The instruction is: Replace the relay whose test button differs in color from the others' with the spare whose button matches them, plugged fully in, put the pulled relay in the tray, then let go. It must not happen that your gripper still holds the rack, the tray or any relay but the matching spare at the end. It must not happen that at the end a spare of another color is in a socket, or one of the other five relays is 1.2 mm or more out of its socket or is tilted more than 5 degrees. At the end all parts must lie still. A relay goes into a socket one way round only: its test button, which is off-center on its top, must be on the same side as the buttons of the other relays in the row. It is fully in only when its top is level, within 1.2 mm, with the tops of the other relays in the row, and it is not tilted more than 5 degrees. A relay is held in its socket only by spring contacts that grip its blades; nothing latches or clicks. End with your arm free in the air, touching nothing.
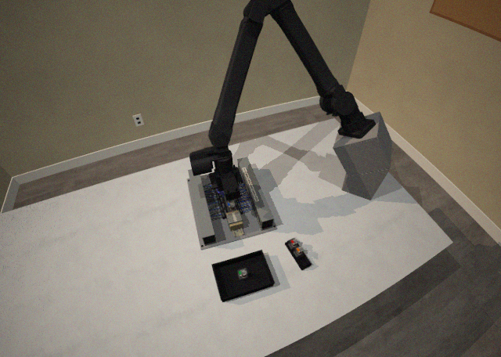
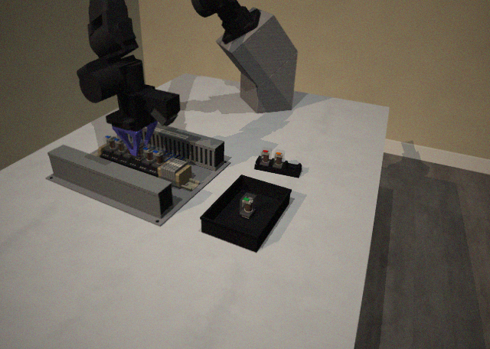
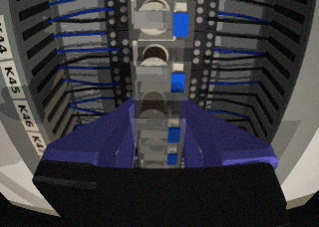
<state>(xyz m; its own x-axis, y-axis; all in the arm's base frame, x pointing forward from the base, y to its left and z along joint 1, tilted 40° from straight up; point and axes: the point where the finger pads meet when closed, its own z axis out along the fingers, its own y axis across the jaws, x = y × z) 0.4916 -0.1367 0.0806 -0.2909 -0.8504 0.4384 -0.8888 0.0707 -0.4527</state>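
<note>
My gripper is down in the relay row on the grey panel. It is shut on a clear relay with a blue button. Two more relays with blue buttons stand in the row ahead of it, their buttons on the right in the wrist view. A relay with a green button stands in the black tray. A black spare holder holds a relay with a red button and one with an orange button.
Grey wire ducts flank the relay row on both sides. Beige terminal blocks sit at the row's end. Blue wires run out from the sockets. The arm's grey pedestal stands at the back of the table.
</note>
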